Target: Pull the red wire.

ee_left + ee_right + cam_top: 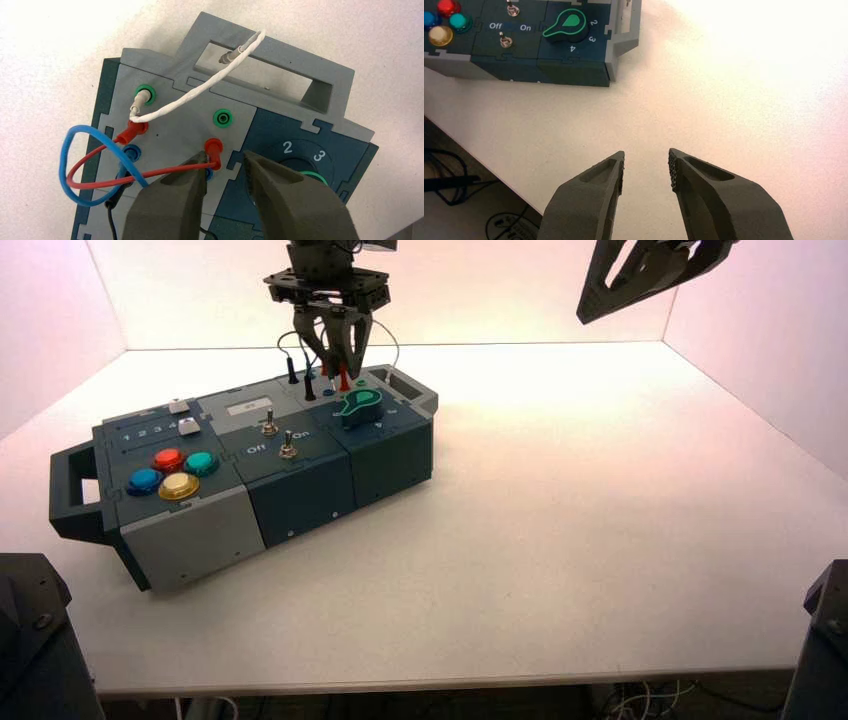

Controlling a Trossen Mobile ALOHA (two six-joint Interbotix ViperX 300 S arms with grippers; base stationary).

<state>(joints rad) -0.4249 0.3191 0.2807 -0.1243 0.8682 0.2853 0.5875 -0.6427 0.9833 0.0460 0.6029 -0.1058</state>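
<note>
Red wire (160, 171): looped over the box's grey panel, both plugs in; looks light, bendy, springy!
Left gripper (225, 159): over that panel, jaws apart, nothing gripped, nearer red plug (214, 146) right at the gap. Grab its stiff body, not the lead; smooth plastic could slip.
Right gripper (646, 167): idling open and empty, above the table.
</note>
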